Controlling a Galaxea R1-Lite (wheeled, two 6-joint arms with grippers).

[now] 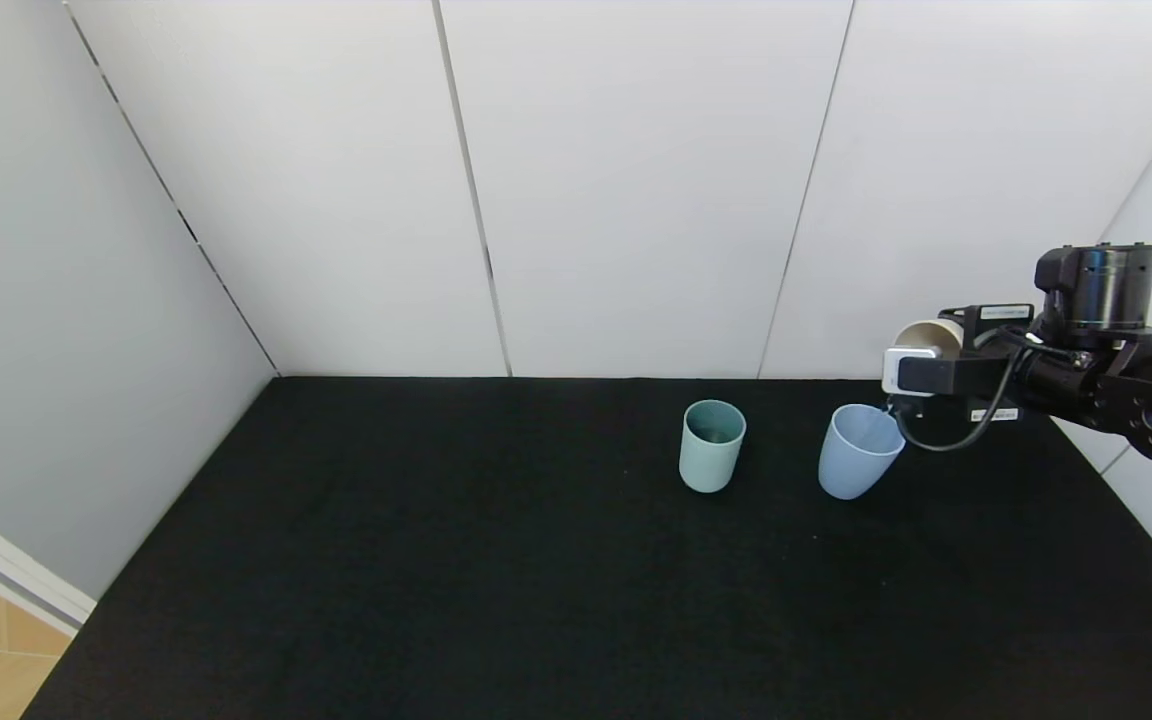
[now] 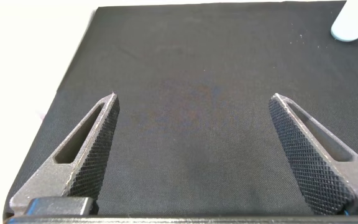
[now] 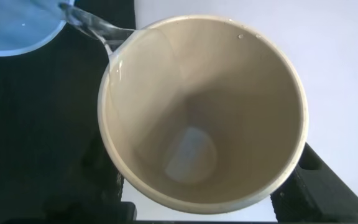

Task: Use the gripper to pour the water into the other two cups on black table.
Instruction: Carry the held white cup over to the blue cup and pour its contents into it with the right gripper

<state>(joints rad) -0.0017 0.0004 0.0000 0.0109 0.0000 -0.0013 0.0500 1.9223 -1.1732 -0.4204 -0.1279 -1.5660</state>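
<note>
A: Start at the left. What is there?

B: The left gripper (image 2: 194, 155) shows only in its own wrist view, idle above the black table (image 1: 436, 560), its textured fingers (image 2: 95, 149) spread wide with nothing between them. Far off in that view is the pale base of a cup, probably the teal-green one.

A: Moving across the table?

B: The teal-green cup (image 1: 712, 445) stands upright near the middle, apart from everything. I judge it is waiting its turn. Just right of it the light blue cup (image 1: 858, 450) stands on the cloth, looking tilted in the head view.

A: And the right side?

B: The right gripper (image 1: 921, 372) hangs just above and beside the blue cup's rim, clamped on the cream cup (image 1: 928, 335), which lies tipped nearly on its side with its mouth toward the blue cup. That tilt and closeness look chosen so the stream lands inside.

A: Can you see the water?

B: Not from the head view. The right wrist view shows the water (image 3: 98, 28) leaving the cream cup's lip in a thin clear stream into the blue cup (image 3: 17, 25), with a shallow pool near the cream cup's bottom (image 3: 191, 155).
</note>
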